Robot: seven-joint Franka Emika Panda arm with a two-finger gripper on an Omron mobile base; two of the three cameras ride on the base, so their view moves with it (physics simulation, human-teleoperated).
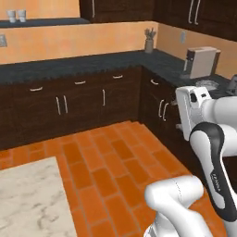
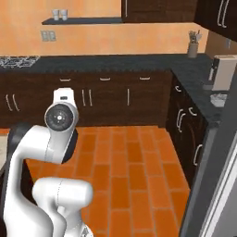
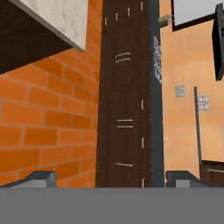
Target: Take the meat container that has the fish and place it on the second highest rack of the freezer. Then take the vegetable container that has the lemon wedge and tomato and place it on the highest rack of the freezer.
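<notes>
My gripper is open wide, its two dark fingertips far apart with nothing between them. The hand view is rolled on its side and looks across the orange brick floor at the dark cabinets. A tall grey slab, which looks like the freezer seen edge-on, rises at the lower right of the right base view. The racks are out of view. My white arm is folded close to the base.
Dark wooden cabinets under a black counter run along the back and right walls. A marble island top lies at the lower left. A beige appliance and a utensil holder stand on the counter.
</notes>
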